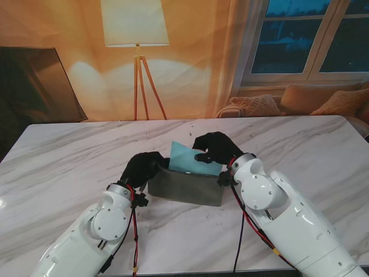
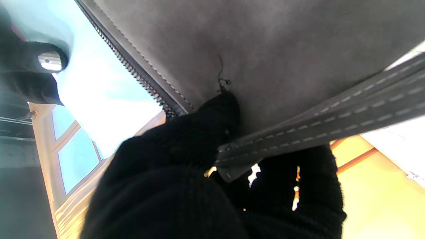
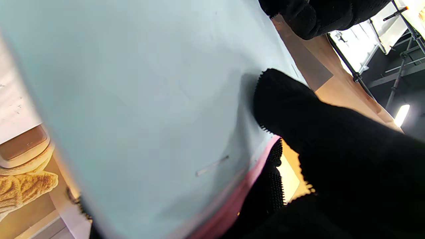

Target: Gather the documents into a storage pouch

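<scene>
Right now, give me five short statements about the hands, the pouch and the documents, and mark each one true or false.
1. The right hand holds a light blue document. True.
2. The left hand rests flat on the bare table, away from the pouch. False: it grips the grey pouch at its left end.
3. The blue document lies flat on the marble table. False: it stands partly inside the pouch.
4. A pink sheet lies against the blue document. True.
5. The pouch has a zipper. True.
</scene>
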